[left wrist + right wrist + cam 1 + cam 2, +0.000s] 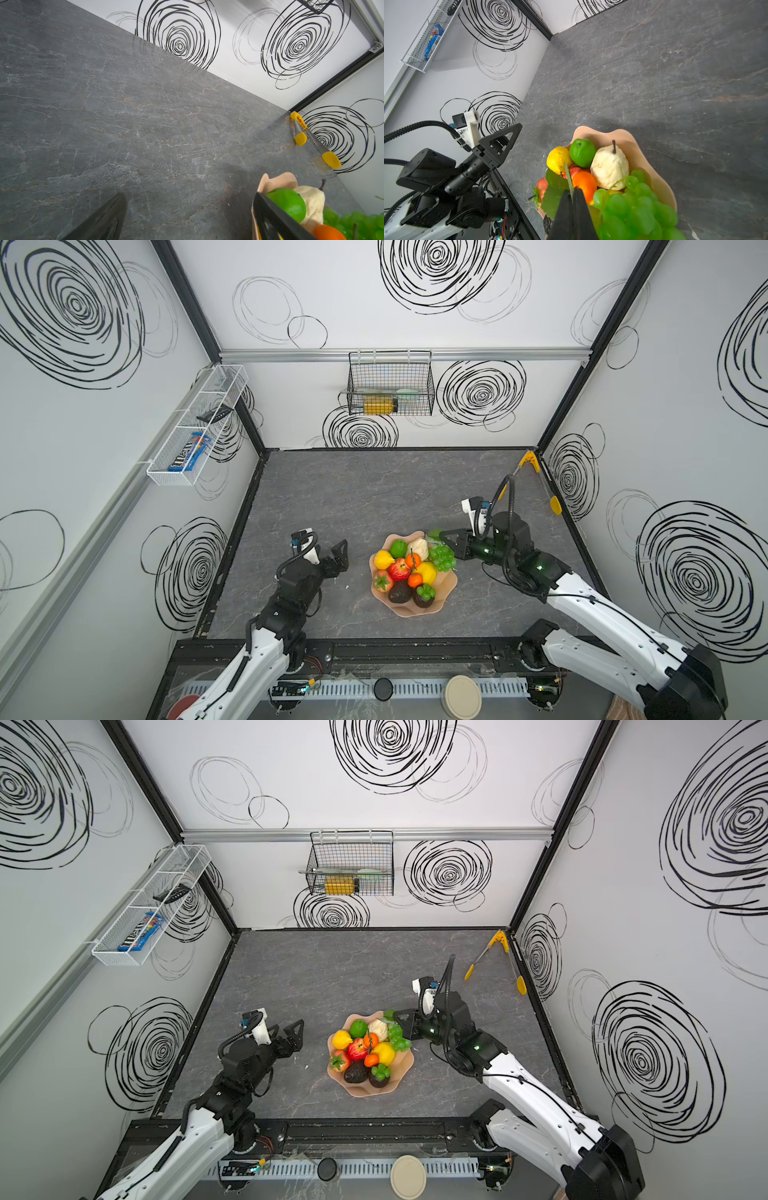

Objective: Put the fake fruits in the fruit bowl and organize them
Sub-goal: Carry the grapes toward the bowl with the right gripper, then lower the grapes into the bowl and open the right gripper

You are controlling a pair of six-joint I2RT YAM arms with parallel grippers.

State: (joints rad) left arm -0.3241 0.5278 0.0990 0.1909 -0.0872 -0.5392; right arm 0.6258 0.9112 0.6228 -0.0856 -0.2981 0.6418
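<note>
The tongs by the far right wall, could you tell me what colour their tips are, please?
Yellow. The tongs show it best in the left wrist view.

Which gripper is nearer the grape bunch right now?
Right. The right gripper is shut on the leaf of the grape bunch at the bowl's edge; the left gripper is open, across the bowl.

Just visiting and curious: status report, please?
Left gripper open, empty. Right gripper shut on grape bunch leaf. Fruits piled in fruit bowl. Nothing in the way.
</note>
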